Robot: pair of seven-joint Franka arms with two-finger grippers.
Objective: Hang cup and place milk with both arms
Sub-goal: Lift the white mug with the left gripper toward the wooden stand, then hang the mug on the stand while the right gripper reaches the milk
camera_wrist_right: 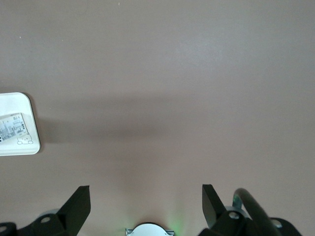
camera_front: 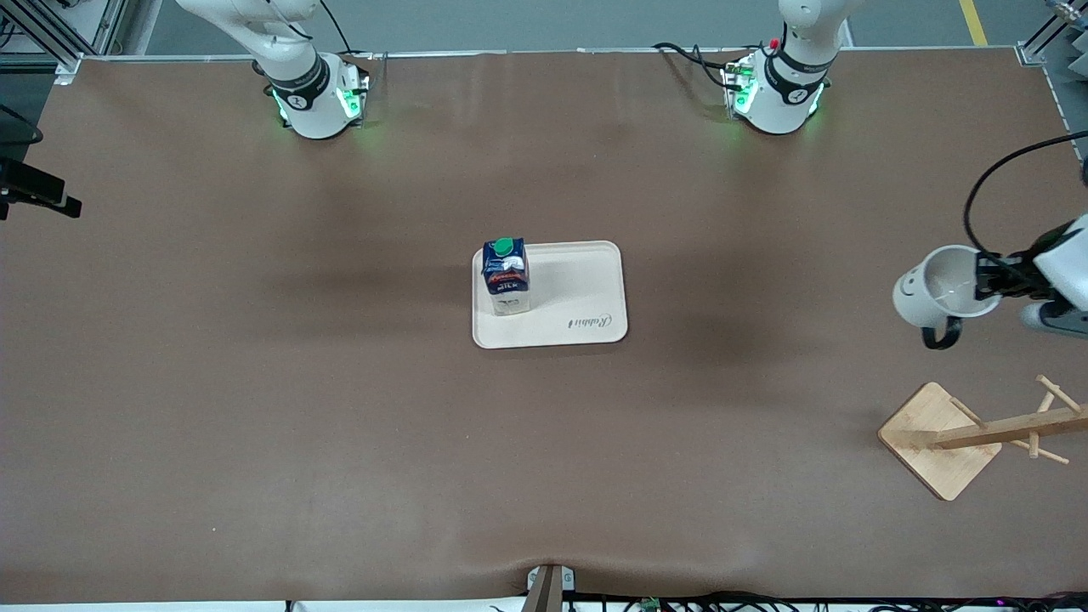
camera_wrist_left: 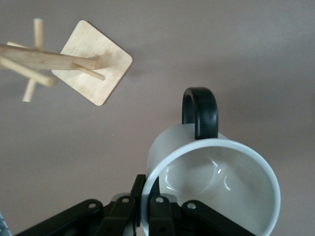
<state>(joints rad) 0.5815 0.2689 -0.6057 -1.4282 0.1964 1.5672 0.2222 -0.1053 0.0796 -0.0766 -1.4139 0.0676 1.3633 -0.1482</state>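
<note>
The white cup (camera_front: 931, 296) with its smiley face and black loop handle (camera_front: 941, 336) hangs tipped on its side in my left gripper (camera_front: 986, 276). The gripper is shut on the cup's rim, one finger inside and one outside, over the table at the left arm's end, by the wooden rack (camera_front: 977, 433). The left wrist view shows the cup (camera_wrist_left: 216, 187), the gripper (camera_wrist_left: 147, 196) and the rack (camera_wrist_left: 74, 64). The dark blue milk (camera_front: 506, 276) with its green cap stands upright on the cream tray (camera_front: 586, 297). My right gripper (camera_wrist_right: 146, 191) is open and empty, high over the table near its own base.
The rack lies nearer to the front camera than the tray, with a square bamboo foot (camera_front: 935, 438) and several pegs. The tray's corner (camera_wrist_right: 17, 101) and the milk's pale side (camera_wrist_right: 12, 129) show in the right wrist view. A cable (camera_front: 977, 191) loops above the left wrist.
</note>
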